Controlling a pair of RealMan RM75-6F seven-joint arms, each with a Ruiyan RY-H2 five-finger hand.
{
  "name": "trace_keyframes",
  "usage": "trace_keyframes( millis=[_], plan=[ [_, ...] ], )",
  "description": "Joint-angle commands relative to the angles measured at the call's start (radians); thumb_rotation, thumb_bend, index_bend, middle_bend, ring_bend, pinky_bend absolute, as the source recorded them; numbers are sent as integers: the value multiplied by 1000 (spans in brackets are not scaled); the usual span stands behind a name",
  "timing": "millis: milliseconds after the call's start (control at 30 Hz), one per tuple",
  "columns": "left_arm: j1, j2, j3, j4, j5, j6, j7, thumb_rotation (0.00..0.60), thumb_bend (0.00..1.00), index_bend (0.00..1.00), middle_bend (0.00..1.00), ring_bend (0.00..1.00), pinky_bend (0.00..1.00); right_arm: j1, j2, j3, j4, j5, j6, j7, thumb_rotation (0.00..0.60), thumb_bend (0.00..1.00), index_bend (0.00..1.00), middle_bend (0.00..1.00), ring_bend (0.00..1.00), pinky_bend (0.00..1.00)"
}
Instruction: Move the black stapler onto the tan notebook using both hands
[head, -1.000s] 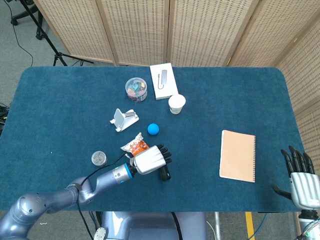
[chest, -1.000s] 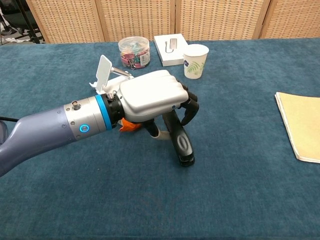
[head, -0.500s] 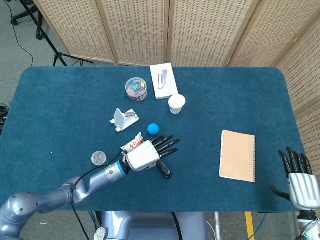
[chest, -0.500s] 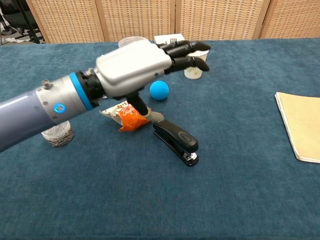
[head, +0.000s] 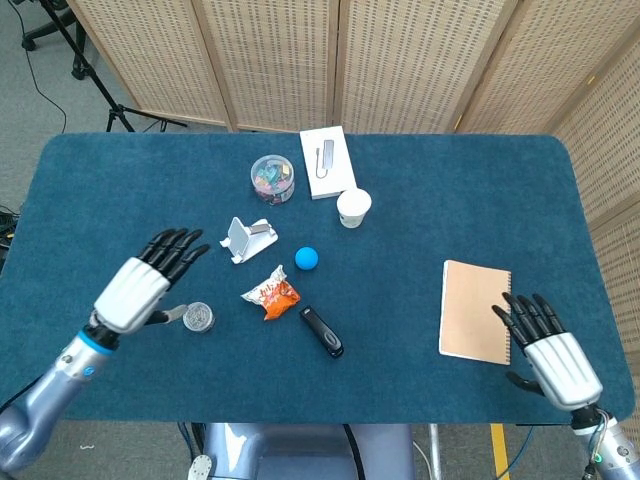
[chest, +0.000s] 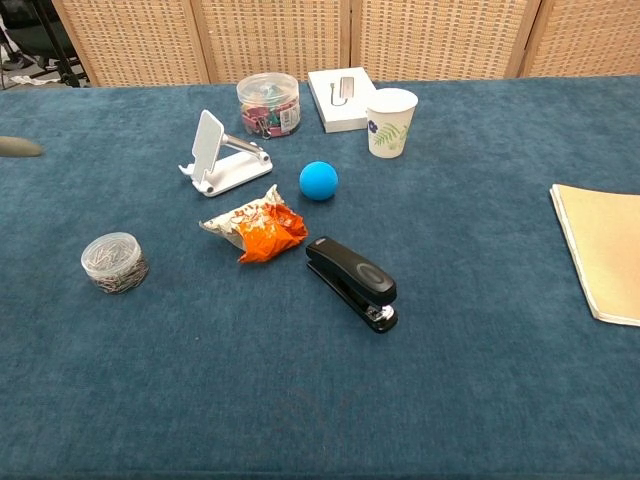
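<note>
The black stapler lies flat on the blue table near the front middle, with nothing touching it. The tan notebook lies flat to the right. My left hand hovers far left of the stapler, fingers spread and empty; in the chest view only a grey tip shows at the left edge. My right hand is just off the notebook's near right corner, fingers spread and holding nothing.
An orange snack packet lies beside the stapler. A blue ball, a white phone stand and a paper-clip jar lie nearby. A clip tub, white box and paper cup stand further back.
My left hand let go of the stapler, opened and drew back to the left. The stapler now lies alone on the table. My right hand moved in towards the notebook.
</note>
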Motion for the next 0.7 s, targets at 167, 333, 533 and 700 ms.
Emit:
trace_keyframes(
  millis=[167,333,533,700],
  plan=[
    [176,92,78,-31,-59,108,-76,600,0,62,0,0,79,197,-10,-30,114,-280,-46,-49,600,86,43,0,0,0],
    [248,110,88,-24,-84,144,-155,600,0,59,0,0,79,315,-46,-21,124,-372,-98,-68,600,92,56,0,0,0],
    [283,116,75,-5,-79,158,-192,600,0,44,0,0,79,454,-104,-10,143,-465,-165,-96,600,105,56,0,0,0],
    [288,117,65,3,-67,136,-197,600,0,43,0,0,79,582,-183,-7,203,-552,-215,-117,600,104,56,0,0,0]
  ],
)
